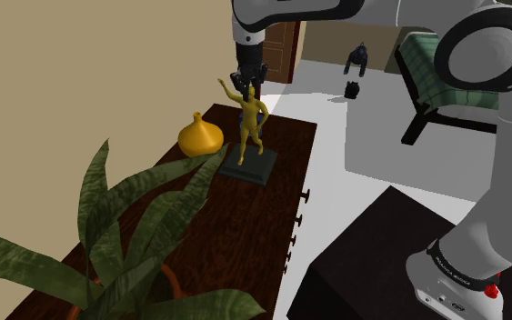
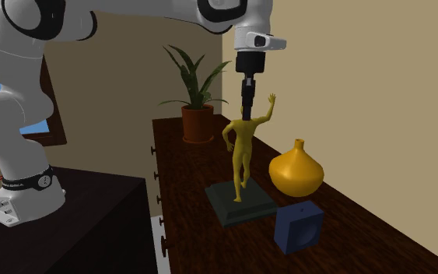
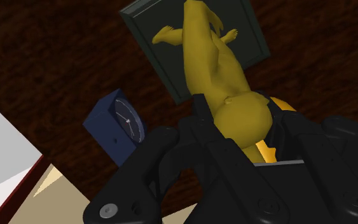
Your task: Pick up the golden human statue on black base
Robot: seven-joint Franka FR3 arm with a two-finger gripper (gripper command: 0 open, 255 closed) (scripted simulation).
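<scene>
The golden human statue (image 1: 252, 123) stands with one arm raised on a dark square base (image 1: 247, 166) on top of the dark wooden dresser (image 1: 292, 136). My black gripper (image 1: 247, 88) comes down from above onto its head. In the second exterior view the gripper (image 2: 247, 113) covers the head of the statue (image 2: 243, 152), and the base (image 2: 240, 204) looks flat on the dresser. In the wrist view the gripper (image 3: 241, 118) clasps the golden upper body of the statue (image 3: 215, 57) between its two fingers, with the base (image 3: 158, 63) beyond.
A golden onion-shaped vase (image 2: 296, 171) stands close beside the statue. A small blue cube clock (image 2: 298, 227) sits by the base's corner. A potted plant (image 2: 196, 101) occupies one end of the dresser (image 2: 186, 179). A green plaid bed stands on the floor beyond.
</scene>
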